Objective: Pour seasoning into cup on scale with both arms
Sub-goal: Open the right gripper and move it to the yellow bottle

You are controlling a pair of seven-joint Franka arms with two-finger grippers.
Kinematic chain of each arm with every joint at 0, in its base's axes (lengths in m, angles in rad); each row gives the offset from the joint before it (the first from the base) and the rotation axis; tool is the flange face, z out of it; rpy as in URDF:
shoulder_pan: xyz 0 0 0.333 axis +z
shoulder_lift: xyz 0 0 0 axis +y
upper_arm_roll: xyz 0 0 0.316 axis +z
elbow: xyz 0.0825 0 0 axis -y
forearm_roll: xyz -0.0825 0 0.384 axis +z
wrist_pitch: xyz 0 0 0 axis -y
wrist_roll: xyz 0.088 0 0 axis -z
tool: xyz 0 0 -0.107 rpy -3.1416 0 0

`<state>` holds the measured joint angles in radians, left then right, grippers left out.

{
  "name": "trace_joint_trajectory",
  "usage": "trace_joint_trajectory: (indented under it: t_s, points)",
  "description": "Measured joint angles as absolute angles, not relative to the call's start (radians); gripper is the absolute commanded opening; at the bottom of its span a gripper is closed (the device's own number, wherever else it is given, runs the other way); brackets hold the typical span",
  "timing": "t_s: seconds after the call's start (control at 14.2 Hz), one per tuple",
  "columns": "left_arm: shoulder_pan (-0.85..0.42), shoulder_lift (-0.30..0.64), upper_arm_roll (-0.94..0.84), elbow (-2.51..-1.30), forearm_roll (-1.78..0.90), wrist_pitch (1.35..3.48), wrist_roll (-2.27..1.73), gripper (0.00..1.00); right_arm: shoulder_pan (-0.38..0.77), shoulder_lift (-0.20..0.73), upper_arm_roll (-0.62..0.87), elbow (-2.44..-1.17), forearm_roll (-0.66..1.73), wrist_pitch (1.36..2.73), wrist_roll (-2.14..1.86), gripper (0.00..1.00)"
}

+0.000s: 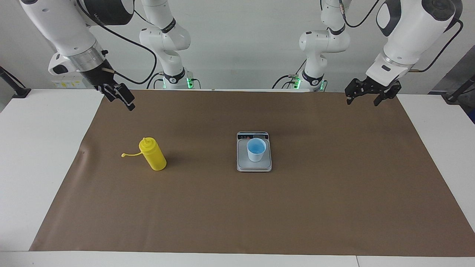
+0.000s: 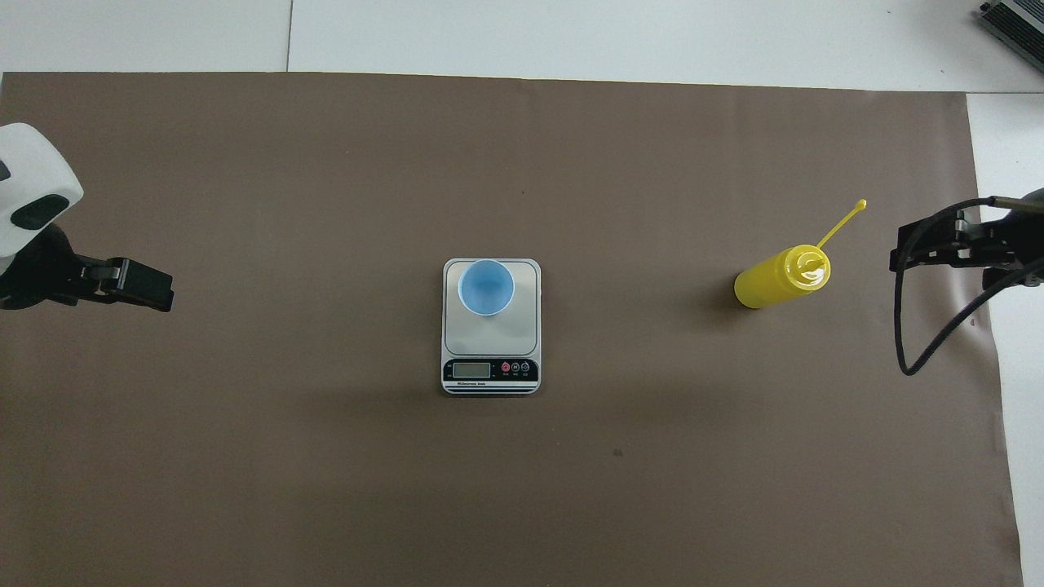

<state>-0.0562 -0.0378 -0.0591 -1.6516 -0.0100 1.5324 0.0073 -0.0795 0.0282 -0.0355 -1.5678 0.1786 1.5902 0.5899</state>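
Cup (image 1: 256, 150): I see it on the scale (image 1: 254, 165), mid-mat; bright blue inside.
Left gripper (image 1: 367, 96): spread, holds nothing.
Right gripper (image 1: 122, 97): spread, holds nothing.

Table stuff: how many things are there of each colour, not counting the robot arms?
Yellow: 1, the seasoning bottle, standing on the brown mat.
Blue: 1, the cup, standing on the scale.
Silver-grey: 1, the scale.
Brown: 1, the mat.
Total: 4
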Motion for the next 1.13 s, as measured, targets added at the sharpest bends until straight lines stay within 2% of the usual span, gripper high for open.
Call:
trace_joint_trajectory:
  t_s: [0.35,0.71,1.13]
  points:
    - [-0.01,-0.045,-0.056,-1.649,-0.011,1.532,0.014,1.0,-0.188,0.059,-0.037,-1.631,0.285,1.613,0.727,1.0]
    - [-0.006,-0.052,-0.061,-1.647,-0.012,1.532,0.015,1.0,-0.293,0.169,-0.038,-1.687,0.405,1.683,0.76,1.0]
    - [-0.006,-0.053,-0.063,-1.646,-0.012,1.532,0.01,1.0,-0.305,0.221,-0.034,-1.779,0.492,1.719,0.804,1.0]
